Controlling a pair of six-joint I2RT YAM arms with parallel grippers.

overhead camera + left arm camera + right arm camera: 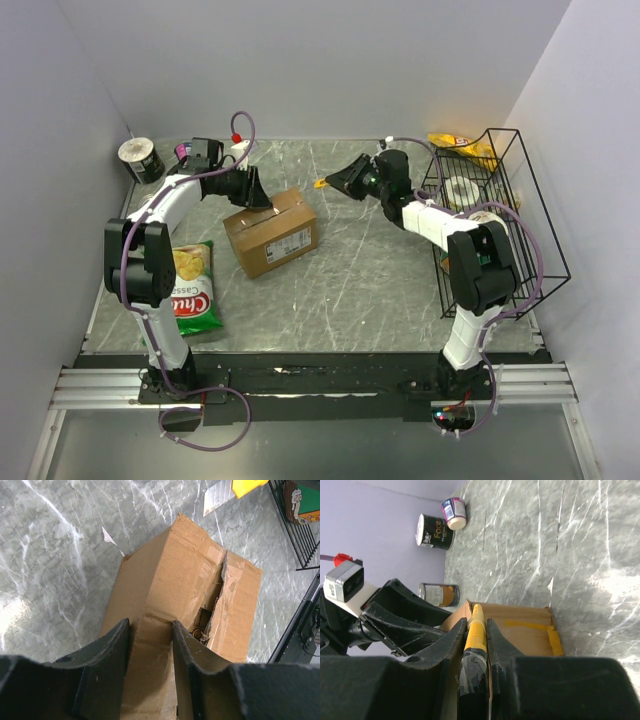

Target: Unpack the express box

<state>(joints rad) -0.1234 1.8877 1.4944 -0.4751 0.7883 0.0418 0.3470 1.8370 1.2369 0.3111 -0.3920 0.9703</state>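
cardboard express box (270,232) lies mid-left on desk (380,280), seam torn open. flap edge is pinched by left hand (150,627); yellow cutter (477,625) is clenched in right hand (345,180). flap is best peeled outward, blade kept clear.

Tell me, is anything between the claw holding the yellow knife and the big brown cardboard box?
Nothing visible. Only bare grey marbled tabletop lies between the right gripper, shut on the yellow utility knife, and the large brown cardboard express box. The left gripper sits at the box's far edge, off that path.
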